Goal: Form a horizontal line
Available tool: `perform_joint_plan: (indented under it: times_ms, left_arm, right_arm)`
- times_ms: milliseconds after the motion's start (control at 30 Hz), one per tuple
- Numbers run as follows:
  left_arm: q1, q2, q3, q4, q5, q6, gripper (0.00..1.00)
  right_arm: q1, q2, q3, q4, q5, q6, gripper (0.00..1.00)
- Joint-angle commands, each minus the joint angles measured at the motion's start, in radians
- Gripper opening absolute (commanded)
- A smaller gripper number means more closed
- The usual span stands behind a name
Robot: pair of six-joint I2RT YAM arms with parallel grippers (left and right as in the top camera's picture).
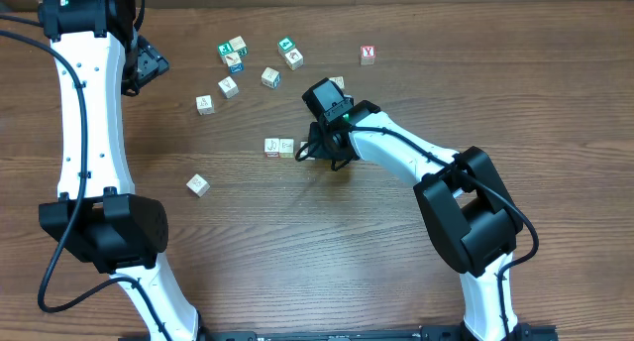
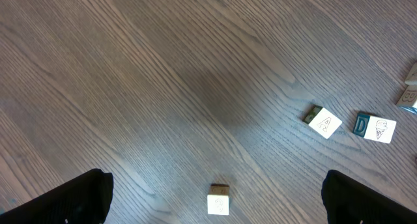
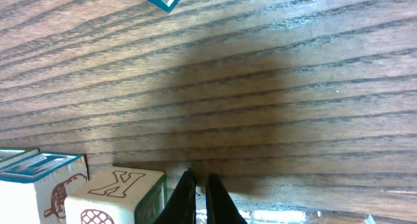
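Horizontal line [image 1: 278, 147], two touching pale cubes visible, sat mid-table [image 1: 297, 252], right fingers [image 3: 185, 199] pinched shut and empty just beside its right end, probably to nudge cubes flush, left fingers [image 2: 81, 198] spread wide, parked far-left out of the way.

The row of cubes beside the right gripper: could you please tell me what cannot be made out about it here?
Overhead: the right gripper hides the row's right end, so the cube count is uncertain.
Overhead: the printed faces are too small to read.
Right wrist: the bottom edge cuts off the K cube and the shut fingers; contact cannot be confirmed.
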Motion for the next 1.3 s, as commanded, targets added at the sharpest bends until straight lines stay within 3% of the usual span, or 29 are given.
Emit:
perform_joint_plan:
  times_ms: [0, 1267]
  left_arm:
    - [-0.006, -0.008, 0.013, -0.002, -0.002, 0.022, 1.0]
    - [-0.006, -0.008, 0.013, -0.002, -0.002, 0.022, 1.0]
  right_arm:
    - [0.008, 0.008, -0.009, 0.011, 0.011, -0.013, 0.04]
    - [0.009, 0.008, -0.025, 0.066, -0.078, -0.008, 0.04]
